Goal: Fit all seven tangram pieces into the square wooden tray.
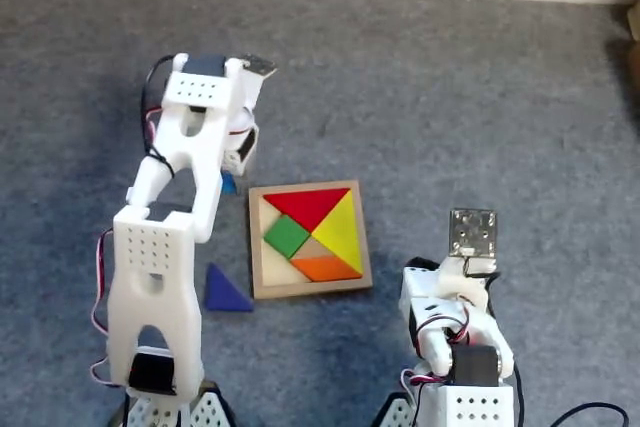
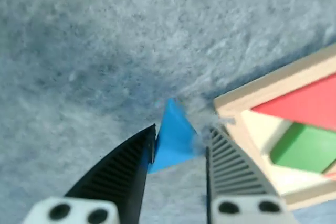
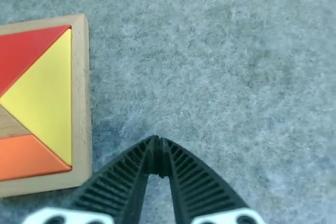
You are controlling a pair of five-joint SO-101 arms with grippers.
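The square wooden tray (image 1: 259, 277) lies flat on the grey felt-covered desk (image 1: 480, 87), between the two arms, and five pieces are seated in it. A large red triangle (image 1: 306, 207) fills the far side, its point reaching toward the tray's middle. A large yellow triangle (image 1: 343, 230) fills the side toward the right arm and meets the red one along a slanting edge. A green square (image 1: 286, 236) sits turned on its corner, left of the middle and touching the red triangle. An orange piece (image 1: 324, 268) lies along the near edge, under the yellow triangle. Bare wood shows along the tray's left side and in its near left corner, and a small wood-coloured triangle sits between the green, yellow and orange pieces.

Two pieces are outside the tray. A light blue triangle (image 2: 176, 137) stands just beside the tray's far left corner, tipped up on the felt. The left end effector (image 2: 182, 129) has narrowed around it, the black finger on one face and the grey finger on the other. A dark blue triangle (image 1: 226, 290) lies flat on the desk just beside the tray's near left corner, apart from both arms.

The right end effector (image 3: 157, 153) hangs over bare felt just beside the tray's right edge, its fingertips pressed together with nothing between them.
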